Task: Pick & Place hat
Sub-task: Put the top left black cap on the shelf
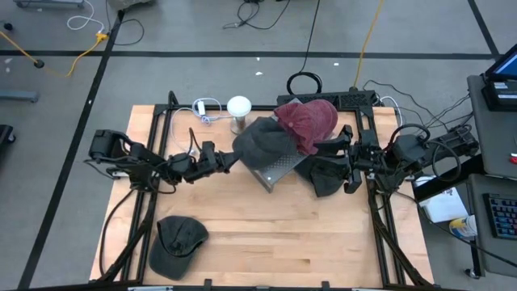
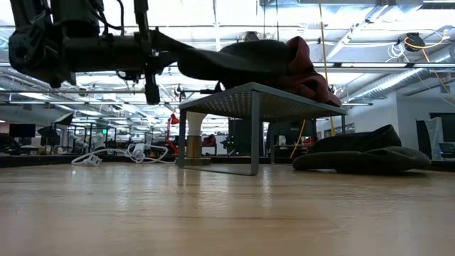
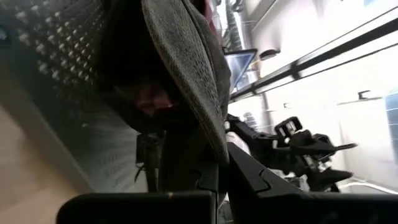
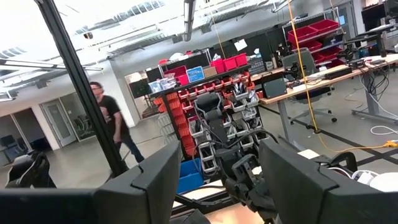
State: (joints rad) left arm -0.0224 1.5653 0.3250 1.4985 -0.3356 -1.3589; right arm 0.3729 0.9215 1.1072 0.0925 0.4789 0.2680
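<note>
A dark grey cloth hat (image 1: pixel 265 139) lies draped over the perforated metal rack (image 1: pixel 279 168) that stands near the middle of the far half of the wooden worktop (image 1: pixel 266 234). The left tool (image 1: pixel 230 158) is closed on the soft edge of this hat at the rack's left side; the left wrist view shows the coarse grey weave (image 3: pixel 186 68) pinched between its dark fingers. A crumpled dark red hat (image 1: pixel 308 121) sits on the rack just to the right of the grey one and touching it. In the low view the rack (image 2: pixel 257 103) shows as a thin flat mesh plate on slim legs, with both hats heaped on top. Another dark floppy hat (image 1: pixel 325 176) lies flat on the worktop at the rack's right side, just beside the right tool (image 1: pixel 340 158), whose fingers stand wide apart and hold nothing. A faded grey peaked cap (image 1: pixel 178 244) rests near the front left corner. A small white round lamp (image 1: pixel 238 111) stands by the far edge.
</note>
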